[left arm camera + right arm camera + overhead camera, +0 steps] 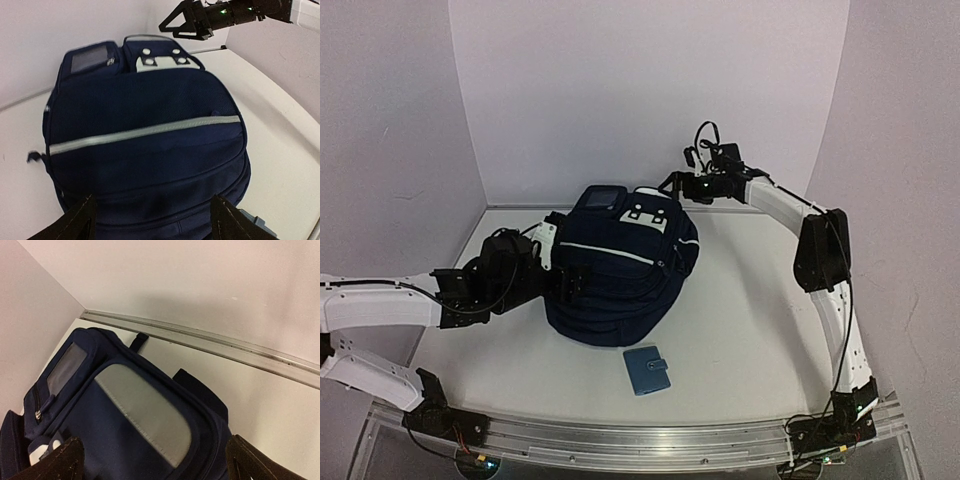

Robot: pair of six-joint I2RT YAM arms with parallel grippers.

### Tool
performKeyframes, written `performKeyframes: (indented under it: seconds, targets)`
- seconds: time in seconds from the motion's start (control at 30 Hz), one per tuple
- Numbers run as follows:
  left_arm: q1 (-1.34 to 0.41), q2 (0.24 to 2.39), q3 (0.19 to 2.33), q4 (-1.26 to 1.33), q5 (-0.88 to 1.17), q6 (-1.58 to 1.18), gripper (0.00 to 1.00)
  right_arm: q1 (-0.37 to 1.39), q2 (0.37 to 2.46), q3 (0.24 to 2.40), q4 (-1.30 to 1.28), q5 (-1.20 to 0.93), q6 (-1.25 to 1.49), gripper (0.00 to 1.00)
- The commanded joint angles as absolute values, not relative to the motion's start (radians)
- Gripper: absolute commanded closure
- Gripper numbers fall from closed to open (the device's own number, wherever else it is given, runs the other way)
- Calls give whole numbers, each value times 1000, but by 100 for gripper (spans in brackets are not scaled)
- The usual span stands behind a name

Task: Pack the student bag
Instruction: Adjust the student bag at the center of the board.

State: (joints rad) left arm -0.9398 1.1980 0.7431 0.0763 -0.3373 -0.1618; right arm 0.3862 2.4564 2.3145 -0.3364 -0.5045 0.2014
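Observation:
The student bag (620, 275), dark navy with a thin white stripe and white patches near its top, lies in the middle of the table. My left gripper (560, 265) is at the bag's left side, open. In the left wrist view its fingers (153, 197) stand wide apart over the bag's (145, 150) lower front fabric, gripping nothing. My right gripper (675, 186) hovers just above the bag's top right end, open. In the right wrist view its jaws (155, 440) spread over the grey patch on the bag (130, 410), holding nothing.
A small light-blue snap wallet (647, 371) lies on the table just in front of the bag, and its corner (252, 220) shows in the left wrist view. White walls close the back and both sides. A metal rail (650, 440) runs along the near edge.

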Motion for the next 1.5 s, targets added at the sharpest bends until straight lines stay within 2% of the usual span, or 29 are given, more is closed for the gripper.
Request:
performKeyframes:
  seconds: [0.0, 0.1, 0.27, 0.43, 0.57, 0.87, 1.1, 1.3, 1.47]
  targets:
    - [-942, 1192, 666, 122, -340, -489, 20, 361, 2564, 2433, -290, -573, 320, 2]
    - [-942, 1222, 630, 209, -343, -632, 16, 360, 2597, 2408, -229, -672, 401, 4]
    - [-937, 1312, 612, 377, -328, -764, 6, 360, 2572, 2294, -166, -805, 480, 20]
    - [-828, 1424, 686, 395, -218, -844, 7, 360, 2422, 2063, -158, -855, 440, 30]
    - [-720, 1471, 737, 429, -163, -825, 9, 359, 2289, 1855, -157, -874, 386, 33]
    - [-464, 1646, 948, 344, 67, -760, 11, 367, 2021, 1436, -144, -905, 360, 33]
    - [-431, 1797, 1155, 240, 213, -664, 12, 400, 1833, 1227, -146, -977, 326, 31]
    - [-412, 1682, 1136, 150, 142, -613, 5, 351, 1749, 1263, -279, -917, 199, 23]
    - [-419, 1532, 1066, 38, 172, -574, 0, 306, 1722, 1328, -353, -840, 133, 17]
